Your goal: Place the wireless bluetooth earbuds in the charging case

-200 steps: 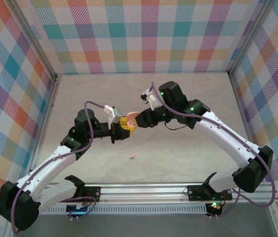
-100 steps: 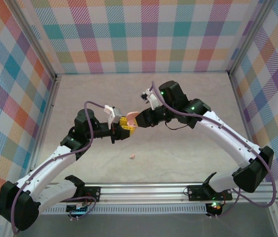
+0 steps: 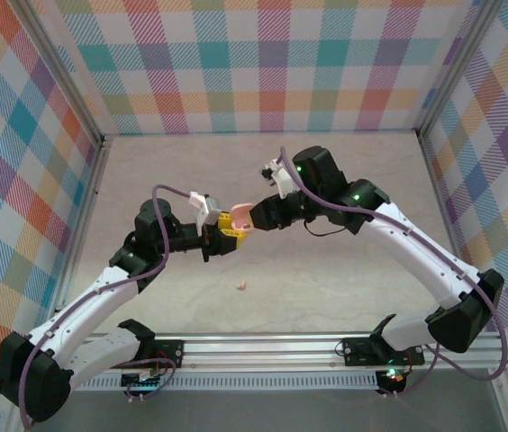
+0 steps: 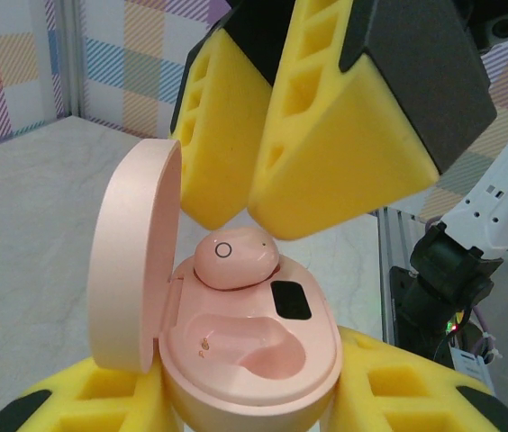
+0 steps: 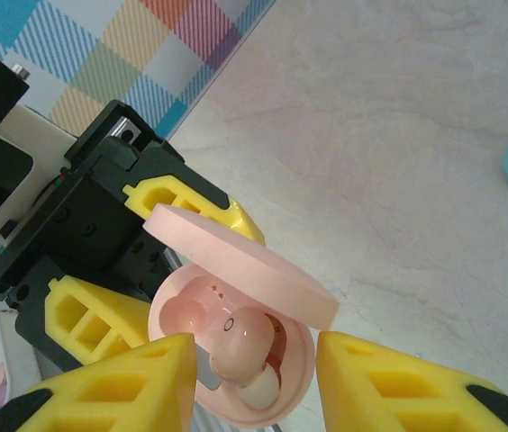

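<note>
Earbud, position: one pale pink earbud (image 4: 234, 259) rests in one seat of the charging case (image 4: 317, 360). It stands proud of the rim and is judged not fully seated. The second well (image 4: 236, 342) is bare.
Earbud, spare: a loose pink bud (image 3: 241, 286) lies on the worktop (image 3: 354, 167), well apart from both arms.
Case: pale pink and rounded, held up off the worktop. The lid (image 4: 132, 261) is swung open and stands upright at one side.
Left gripper (image 4: 240, 405): jaws are clenched on the case body from both sides.
Right gripper (image 5: 254, 353): jaws are parted, one on either side of the seated bud. No contact is seen, so the bud is taken as released.
Look: glossy and egg-shaped, with a small ring mark on the outer face.
Handling (judged): very light and rigid, with a smooth shell likely to slip or roll.
Hold (judged): the bud is best taken across its broad flanks with gentle pressure.
Seating (judged): a light press straight down is probably needed.
</note>
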You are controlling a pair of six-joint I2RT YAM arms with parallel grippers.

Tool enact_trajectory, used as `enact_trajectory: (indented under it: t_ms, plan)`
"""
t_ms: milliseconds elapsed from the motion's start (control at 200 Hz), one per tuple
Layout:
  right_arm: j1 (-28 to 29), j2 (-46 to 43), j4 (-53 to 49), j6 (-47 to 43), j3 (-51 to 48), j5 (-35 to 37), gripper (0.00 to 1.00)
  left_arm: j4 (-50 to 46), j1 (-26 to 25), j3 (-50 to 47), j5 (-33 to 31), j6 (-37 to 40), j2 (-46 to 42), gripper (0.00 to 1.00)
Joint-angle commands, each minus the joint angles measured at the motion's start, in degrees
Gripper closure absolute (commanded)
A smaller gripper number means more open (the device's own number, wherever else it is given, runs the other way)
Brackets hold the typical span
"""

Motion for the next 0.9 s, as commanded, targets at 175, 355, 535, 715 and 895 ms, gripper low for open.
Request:
enact_trajectory:
  t_ms: [175, 355, 535, 715, 895]
  plan:
    - [1.7, -2.9, -3.4, -2.2, 3.7, 6.9, 0.66, 2.7, -1.0, 0.6, 1.3, 1.0, -1.0, 0.95]
    - [7.7, -1.2, -6.8, -7.5, 6.6, 14.8, 0.65, 2.7, -1.0, 0.7, 1.1, 1.0, -1.0, 0.95]
    - [10.8, 1.9, -9.9, -10.6, 9.2, 19.9, 0.58, 2.5, -1.0, 0.9, 1.1, 1.0, -1.0, 0.95]
    - [11.2, 2.9, -10.4, -12.0, 9.8, 21.7, 0.54, 2.4, -1.0, 0.9, 1.1, 1.0, -1.1, 0.95]
    - [11.2, 4.2, -11.4, -12.5, 10.5, 22.2, 0.56, 2.4, -1.0, 1.0, 1.3, 1.0, -1.0, 0.95]
